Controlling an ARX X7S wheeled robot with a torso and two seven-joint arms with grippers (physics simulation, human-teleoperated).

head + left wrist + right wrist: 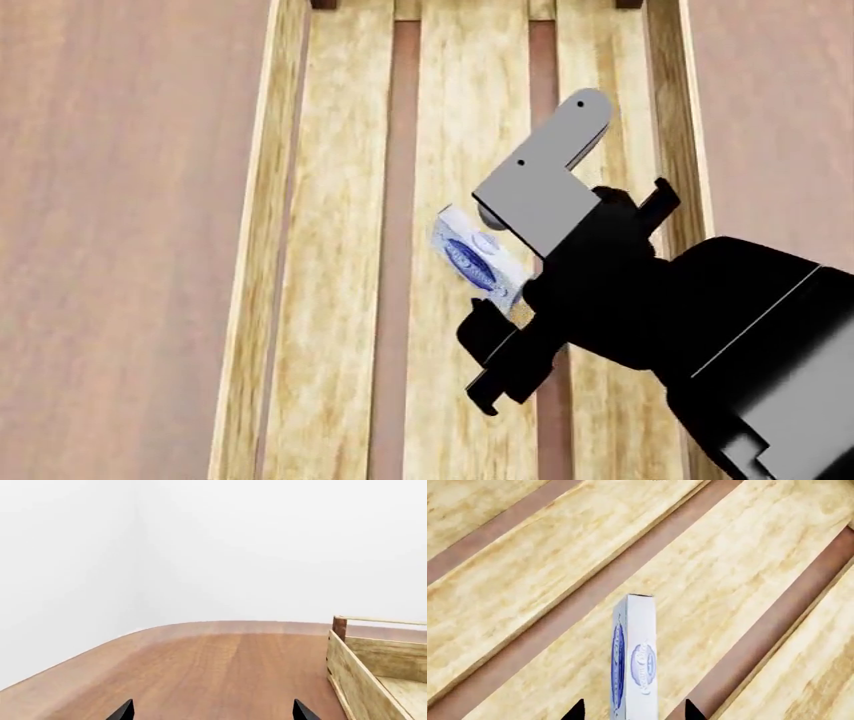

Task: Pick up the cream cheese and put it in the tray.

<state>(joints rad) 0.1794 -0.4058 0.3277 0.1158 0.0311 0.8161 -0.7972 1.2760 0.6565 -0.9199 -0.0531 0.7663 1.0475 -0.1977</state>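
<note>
right tool (634,711) is open around one cream cheese (635,655) over one tray (334,300).

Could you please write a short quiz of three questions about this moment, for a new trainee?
1. True or false: the cream cheese is lying on the table outside the tray.
2. Which tool is over the tray's slats?
A. the left tool
B. the right tool
C. both
3. Fill in: in the right wrist view, the cream cheese stands on its ____ between the right tool's fingertips.

Key:
1. False. It is above the slatted bottom, inside the tray's walls.
2. B. The left tool looks over bare table, beside the tray's end.
3. Edge. Whether the pads touch it cannot be seen.
</note>
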